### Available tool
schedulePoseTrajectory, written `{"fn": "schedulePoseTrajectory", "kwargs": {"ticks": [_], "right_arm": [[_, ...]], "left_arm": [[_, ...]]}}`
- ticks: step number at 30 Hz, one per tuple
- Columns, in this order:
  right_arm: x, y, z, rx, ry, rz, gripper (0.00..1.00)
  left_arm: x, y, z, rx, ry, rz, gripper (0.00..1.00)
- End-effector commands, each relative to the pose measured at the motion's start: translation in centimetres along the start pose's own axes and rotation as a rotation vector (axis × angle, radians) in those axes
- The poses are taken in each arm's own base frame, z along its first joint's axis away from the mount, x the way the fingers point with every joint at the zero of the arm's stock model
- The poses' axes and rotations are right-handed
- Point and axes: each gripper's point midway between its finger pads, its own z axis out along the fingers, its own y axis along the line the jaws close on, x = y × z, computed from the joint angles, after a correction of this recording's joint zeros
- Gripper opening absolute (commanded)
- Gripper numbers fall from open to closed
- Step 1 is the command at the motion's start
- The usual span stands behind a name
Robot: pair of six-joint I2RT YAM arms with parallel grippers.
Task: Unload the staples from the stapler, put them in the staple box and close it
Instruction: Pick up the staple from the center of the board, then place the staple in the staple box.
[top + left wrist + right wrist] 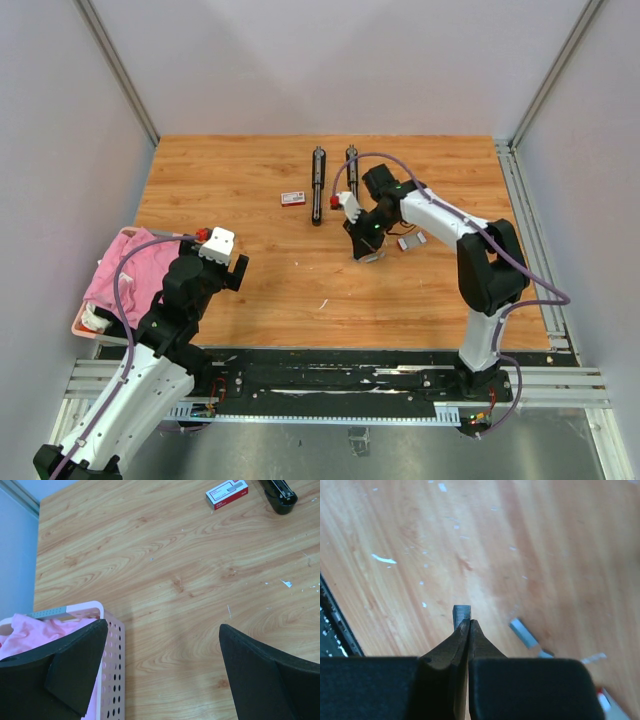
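Setting: wooden table [250, 300] inside pale grey walls, with metal framing along the edges.

Far left: pink basket [114, 645] at the table's left edge, holding a pink cloth [130, 270]. The left gripper [161, 630] hovers above bare wood just beside the basket. Its fingers are spread wide and there is nothing between them.

Centre: small red-and-white box [293, 198] lies flat on the table. Just right of it is a long black stapler [318, 185], lying lengthwise and pointing away from the arms. A second black bar [351, 160] lies parallel and close beside it. Its near end is hidden behind the right arm, so I cannot tell whether it is a separate piece.

Right of centre: the right gripper [468, 625] points down at the table, near the stapler's near end. Its fingers are pressed together, pinching a short strip of staples [461, 614] at the very tips. The strip sticks out past the fingertips.

Further right: loose staples [524, 632] lie on the wood near the gripper, apart from it. Small pale flecks are scattered over the tabletop around them.
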Motion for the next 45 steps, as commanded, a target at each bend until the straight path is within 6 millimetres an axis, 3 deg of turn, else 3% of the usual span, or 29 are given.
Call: {"fn": "schedulePoseTrajectory", "kwargs": {"ticks": [1,8,16,27,45], "right_arm": [[-0.4,-3.3,-3.8,0.125,-0.084,0.118,0.01],[3.0,-9.1,-7.8,0.342,-0.112,0.316,0.01],[6.8,-12.7,-9.8,0.456,-0.130,0.501,0.01],[9.4,-14.1,-10.3,0.524,-0.085,0.567,0.01],[11.4,-13.9,-7.5,0.453,-0.031,0.610,0.01]], "left_arm": [[-0.7,0.4,0.1,-0.017,-0.036,-0.003,0.98],[-0.7,0.2,0.1,-0.007,-0.039,0.000,0.98],[-0.7,0.2,0.1,-0.008,-0.038,-0.001,0.98],[-0.7,0.3,0.1,-0.011,-0.038,-0.004,0.98],[-0.6,0.2,0.2,-0.010,-0.034,-0.003,0.98]]}}
